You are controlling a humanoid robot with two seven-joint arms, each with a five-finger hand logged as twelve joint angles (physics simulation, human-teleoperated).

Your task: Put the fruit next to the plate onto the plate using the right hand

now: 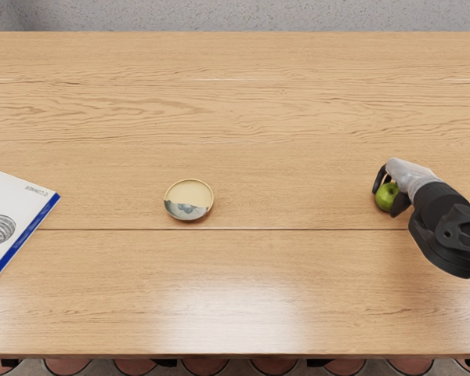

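Fruit (385, 196) judged light, firm, slick-skinned; gripped round its middle by curled fingers of right hand (406, 177), well apart from plate (189, 193).

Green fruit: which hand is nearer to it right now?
Right. The right hand is curled around the green fruit; the left hand is out of view.

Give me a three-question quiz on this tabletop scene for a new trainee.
1. True or false: the green apple lies apart from the small plate, toward the picture's right.
2. Fill in: the blue-edged booklet lies at the table edge on the picture's ____ side.
3. The right hand is: A) open over the plate, B) closed around the apple, C) resting on the booklet.
Key: 1 true; 2 left; 3 B.
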